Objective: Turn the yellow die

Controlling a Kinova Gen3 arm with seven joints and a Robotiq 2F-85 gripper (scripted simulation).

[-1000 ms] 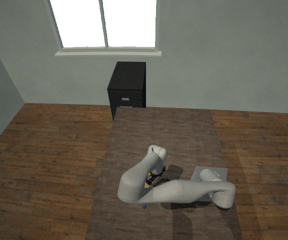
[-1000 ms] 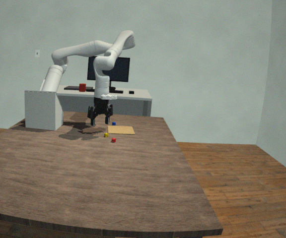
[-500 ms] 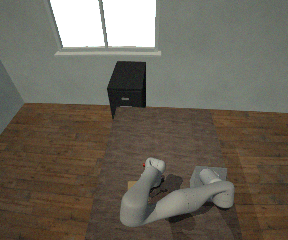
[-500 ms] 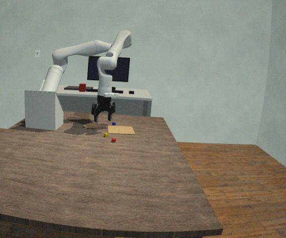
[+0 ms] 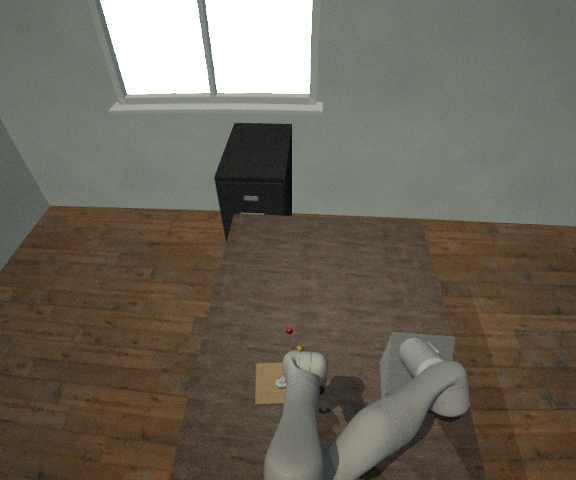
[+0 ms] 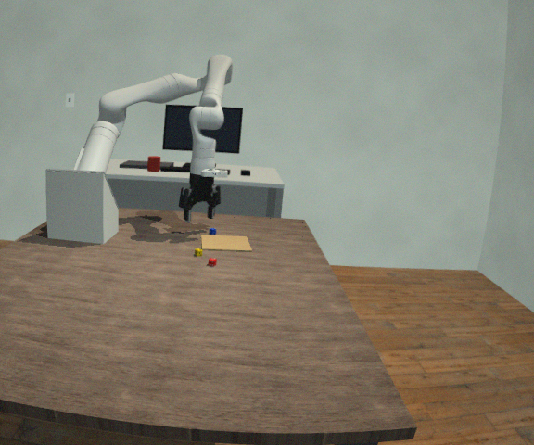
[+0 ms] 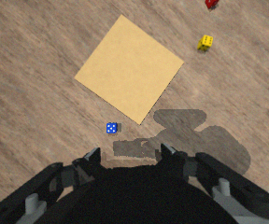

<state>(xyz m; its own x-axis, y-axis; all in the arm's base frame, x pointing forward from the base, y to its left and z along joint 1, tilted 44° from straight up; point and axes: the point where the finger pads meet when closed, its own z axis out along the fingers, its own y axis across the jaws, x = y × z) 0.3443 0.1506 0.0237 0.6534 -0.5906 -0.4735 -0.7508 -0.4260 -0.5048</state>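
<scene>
Fingers on my gripper (image 6: 199, 207) are spread wide with nothing between them, hanging above the table (image 6: 161, 325) in the exterior view, up and left of the mat (image 6: 226, 242). On my wrist camera the tan mat (image 7: 129, 68) fills the upper middle of the frame, lying flat with nothing on it. I see the blue die (image 7: 111, 128) just off the mat's lower corner, near the centre of the frame, on bare wood, with five pips on top. I find the yellow die (image 7: 205, 42) at the upper right, off the mat beside its right-hand corner; it has six pips on top. The red die (image 7: 211, 3) is cut off by the top edge, further right. All three dice sit apart from each other.
</scene>
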